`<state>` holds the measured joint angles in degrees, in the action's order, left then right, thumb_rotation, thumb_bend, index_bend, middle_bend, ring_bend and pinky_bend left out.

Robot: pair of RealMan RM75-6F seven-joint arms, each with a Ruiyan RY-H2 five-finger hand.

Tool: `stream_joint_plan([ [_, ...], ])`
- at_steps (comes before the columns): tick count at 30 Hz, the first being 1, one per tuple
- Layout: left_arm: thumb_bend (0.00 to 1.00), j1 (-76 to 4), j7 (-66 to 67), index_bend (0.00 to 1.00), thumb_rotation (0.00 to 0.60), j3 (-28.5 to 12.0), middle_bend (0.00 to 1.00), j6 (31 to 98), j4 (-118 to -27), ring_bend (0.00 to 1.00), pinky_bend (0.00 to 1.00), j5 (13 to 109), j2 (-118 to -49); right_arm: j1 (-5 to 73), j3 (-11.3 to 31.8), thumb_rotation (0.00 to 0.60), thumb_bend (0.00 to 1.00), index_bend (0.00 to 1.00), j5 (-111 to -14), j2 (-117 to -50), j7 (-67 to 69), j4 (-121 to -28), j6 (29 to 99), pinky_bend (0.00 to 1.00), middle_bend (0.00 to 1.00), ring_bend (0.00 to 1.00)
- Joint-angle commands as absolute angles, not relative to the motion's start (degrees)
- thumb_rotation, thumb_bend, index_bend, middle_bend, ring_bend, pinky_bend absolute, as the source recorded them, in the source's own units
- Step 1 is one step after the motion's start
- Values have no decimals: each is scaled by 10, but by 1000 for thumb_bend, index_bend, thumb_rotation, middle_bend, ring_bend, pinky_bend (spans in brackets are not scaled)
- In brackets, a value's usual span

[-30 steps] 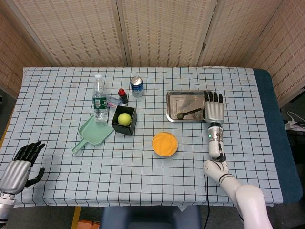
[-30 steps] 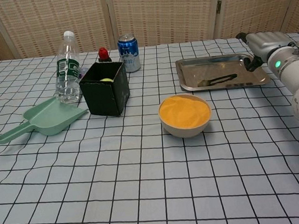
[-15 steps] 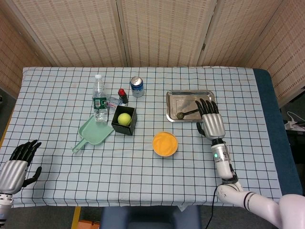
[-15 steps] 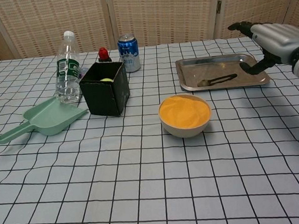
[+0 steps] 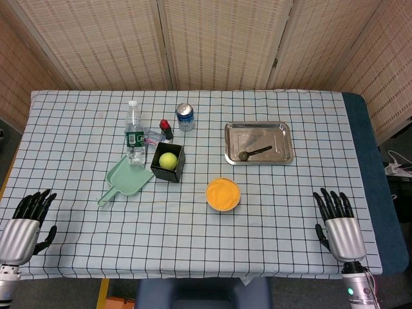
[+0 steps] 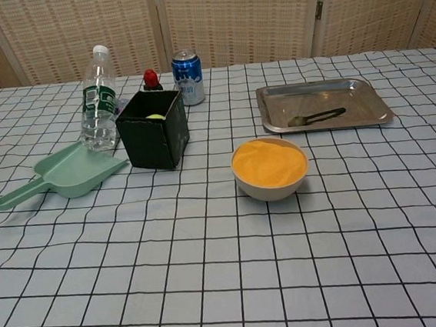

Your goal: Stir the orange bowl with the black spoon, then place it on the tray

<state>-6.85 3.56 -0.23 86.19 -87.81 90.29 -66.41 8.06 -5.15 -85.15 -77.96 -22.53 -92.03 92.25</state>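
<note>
The spoon (image 5: 255,153) lies flat in the tray (image 5: 281,153). Its round end is near the tray's left side, by the front edge. Its handle runs off to the right and a little toward the tray's back. So the long way of the spoon goes mostly left to right across the tray.

The bowl (image 5: 223,194) sits in front of the tray, a bit to its left, and does not touch it. It is full of something orange.

The right hand (image 5: 340,226) is far in front of the tray and off to its right, near the table's front edge. Its fingers are spread apart and it holds nothing. The left hand (image 5: 24,223) is much farther from the tray, way off to its left by the other front corner. Its fingers are spread too, and it holds nothing. The chest view shows neither hand.

The right hand is the nearer one to the tray by a lot. From that hand, the spoon lies ahead and to the left. The handle end points more toward the right hand's side than the round end does. I think the job looks done, since the spoon is already resting in the tray. If it has to be picked up again, the right hand should go for the handle.
</note>
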Motion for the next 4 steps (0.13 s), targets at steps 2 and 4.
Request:
stream_joint_plan([
  [2,451,-66,35,0,600,0,0,867,-881,0,82,908,-663,60,-45,600,376,0,-875,-770,-206,-923,951,0,0,0],
  [4,451,-65,36,0,600,1,0,870,-881,0,82,911,-664,57,-44,600,376,0,-880,-766,-202,-925,950,0,0,0],
])
